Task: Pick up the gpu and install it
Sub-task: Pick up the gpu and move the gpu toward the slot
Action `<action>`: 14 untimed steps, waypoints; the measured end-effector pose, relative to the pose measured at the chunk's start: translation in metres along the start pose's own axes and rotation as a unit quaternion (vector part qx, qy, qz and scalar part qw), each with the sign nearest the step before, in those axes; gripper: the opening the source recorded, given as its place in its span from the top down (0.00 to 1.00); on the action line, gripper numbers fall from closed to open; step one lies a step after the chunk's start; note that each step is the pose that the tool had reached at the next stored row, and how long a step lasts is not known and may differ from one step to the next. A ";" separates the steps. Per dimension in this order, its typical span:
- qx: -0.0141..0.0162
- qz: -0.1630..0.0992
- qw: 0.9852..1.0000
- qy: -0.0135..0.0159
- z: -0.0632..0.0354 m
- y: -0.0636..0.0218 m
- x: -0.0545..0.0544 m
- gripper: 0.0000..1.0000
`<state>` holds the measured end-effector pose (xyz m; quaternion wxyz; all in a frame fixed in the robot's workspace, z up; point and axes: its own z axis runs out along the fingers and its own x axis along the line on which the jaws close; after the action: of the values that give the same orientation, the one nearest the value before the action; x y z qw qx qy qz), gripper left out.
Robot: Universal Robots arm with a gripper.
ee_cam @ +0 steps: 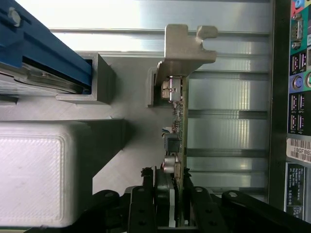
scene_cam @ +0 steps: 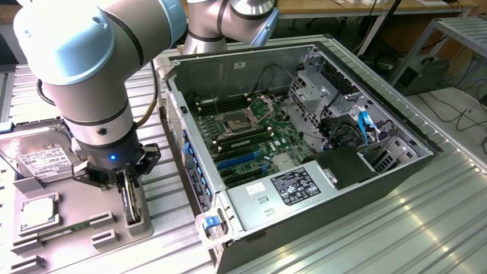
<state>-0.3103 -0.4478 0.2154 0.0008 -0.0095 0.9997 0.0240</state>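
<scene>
On the exterior view's left, my gripper [scene_cam: 129, 191] pinches the gpu [scene_cam: 134, 206], which stands edge-on in its grey holder [scene_cam: 141, 227]. I judge that a straight, untilted lift suits best, staying clear of the open computer case [scene_cam: 304, 142] to the right.

Table [scene_cam: 396, 228]: silver ribbed aluminium slats, long grooves. Bright glare streaks on slats toward exterior view's right. Wrist view: same slats, 1 band washed out by glare. Behind table: wooden desk [scene_cam: 343, 7], light brown top. Below desk: dark box [scene_cam: 420, 71] on floor [scene_cam: 468, 134], pale grey. Black cables [scene_cam: 449, 111] loop across floor. Grey metal rack [scene_cam: 460, 28] at exterior view's far right. Light bright, cool.
</scene>
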 end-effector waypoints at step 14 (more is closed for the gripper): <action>0.000 0.000 1.000 0.000 0.0000 0.0000 0.000 0.70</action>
<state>-0.3103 -0.4478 0.2154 0.0007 -0.0095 0.9997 0.0240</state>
